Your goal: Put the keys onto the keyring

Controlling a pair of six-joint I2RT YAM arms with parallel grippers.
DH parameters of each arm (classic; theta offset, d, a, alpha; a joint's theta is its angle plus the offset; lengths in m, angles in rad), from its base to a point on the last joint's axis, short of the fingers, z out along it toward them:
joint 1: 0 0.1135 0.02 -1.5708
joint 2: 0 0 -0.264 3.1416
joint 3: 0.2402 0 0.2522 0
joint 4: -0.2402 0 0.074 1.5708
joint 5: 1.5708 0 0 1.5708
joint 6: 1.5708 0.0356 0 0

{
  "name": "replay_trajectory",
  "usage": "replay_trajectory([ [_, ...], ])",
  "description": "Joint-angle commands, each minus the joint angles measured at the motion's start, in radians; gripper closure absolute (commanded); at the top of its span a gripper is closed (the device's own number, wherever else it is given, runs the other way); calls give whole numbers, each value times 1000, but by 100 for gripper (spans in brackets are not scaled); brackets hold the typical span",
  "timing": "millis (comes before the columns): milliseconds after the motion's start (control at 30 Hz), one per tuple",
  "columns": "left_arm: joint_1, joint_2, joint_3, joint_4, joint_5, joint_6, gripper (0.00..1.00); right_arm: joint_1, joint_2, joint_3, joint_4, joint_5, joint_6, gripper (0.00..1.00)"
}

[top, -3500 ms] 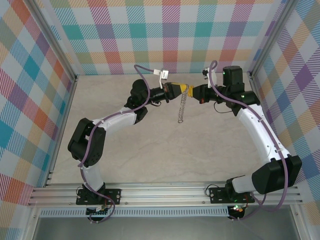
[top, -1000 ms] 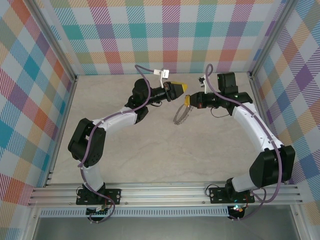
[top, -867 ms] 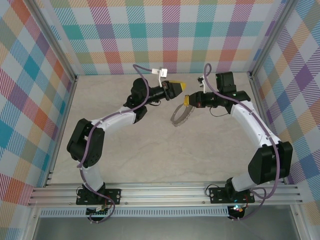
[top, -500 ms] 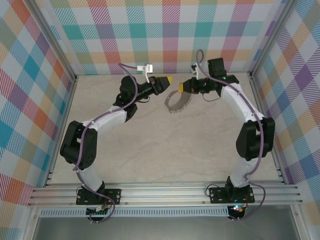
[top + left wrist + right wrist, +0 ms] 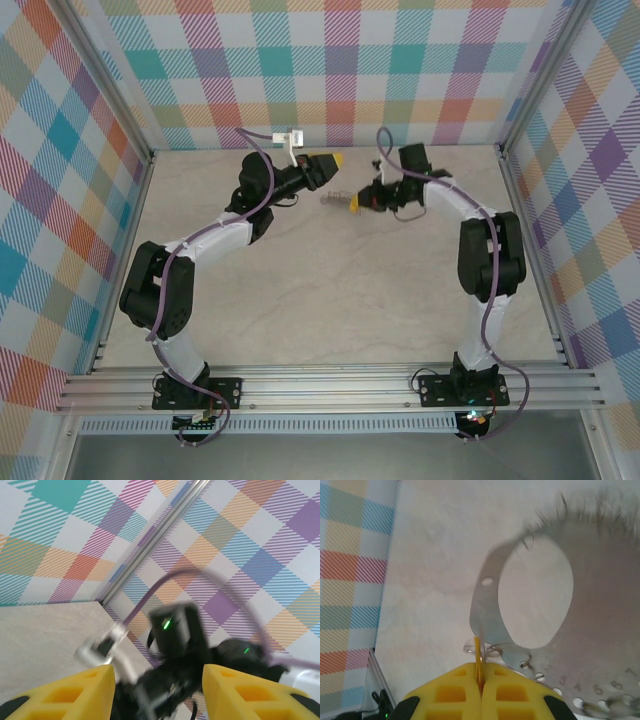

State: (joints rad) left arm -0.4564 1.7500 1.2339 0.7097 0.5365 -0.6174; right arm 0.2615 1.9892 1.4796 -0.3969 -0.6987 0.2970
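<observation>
1. Evidently the right gripper (image 5: 481, 674) was closed tight, its yellow fingers pinching a thin yellow-orange sliver that I took for the key (image 5: 478, 652) seen edge-on.
2. The keyring (image 5: 600, 630) met that sliver at its rim, beside a small wire loop. In the right wrist view it spread from there toward 1 and 3 o'clock, with the table (image 5: 430, 555) behind it. Whether the key was already threaded I could not tell.
3. From above, the keyring (image 5: 333, 198) sat at 9 o'clock of the right gripper (image 5: 358, 202), and the left gripper (image 5: 335, 160) was near it at 12 o'clock but apart.
4. The left gripper (image 5: 157, 680) stood open, with nothing between its fingers.
5. The ring looked like thin, stiff, light metal, likely to swing from a single pinch. Its bare flat band, away from the loops, seemed the safest hold. The key looked tiny and slippery, best gripped by its head.
6. Faint stamped marks sat beside small holes at 4 o'clock, readable as digits, and no brand showed.
</observation>
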Motion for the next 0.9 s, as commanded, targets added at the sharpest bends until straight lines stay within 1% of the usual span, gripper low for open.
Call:
replay_trajectory([
  [0, 9, -34, -4, 42, 3, -28, 50, 41, -83, -140, 169, -22, 87, 100],
  [100, 7, -42, -4, 48, 4, -53, 50, 70, -104, -243, 241, -7, 127, 100],
  [200, 4, -55, -10, 53, 2, -71, 50, 104, -104, -291, 265, 7, 140, 100],
  [367, -1, -86, -28, 31, -10, -78, 50, 143, -87, -317, 285, 26, 162, 100],
  [667, -9, -128, -74, -6, -22, -76, 50, 212, -15, -295, 296, 35, 199, 100],
  [767, -11, -133, -80, -17, -18, -80, 50, 246, 7, -287, 291, 34, 203, 91],
  [800, -12, -134, -80, -23, -19, -82, 50, 253, 9, -292, 297, 29, 207, 87],
  [867, -12, -138, -82, -27, -13, -85, 49, 263, 0, -312, 310, 16, 215, 71],
])
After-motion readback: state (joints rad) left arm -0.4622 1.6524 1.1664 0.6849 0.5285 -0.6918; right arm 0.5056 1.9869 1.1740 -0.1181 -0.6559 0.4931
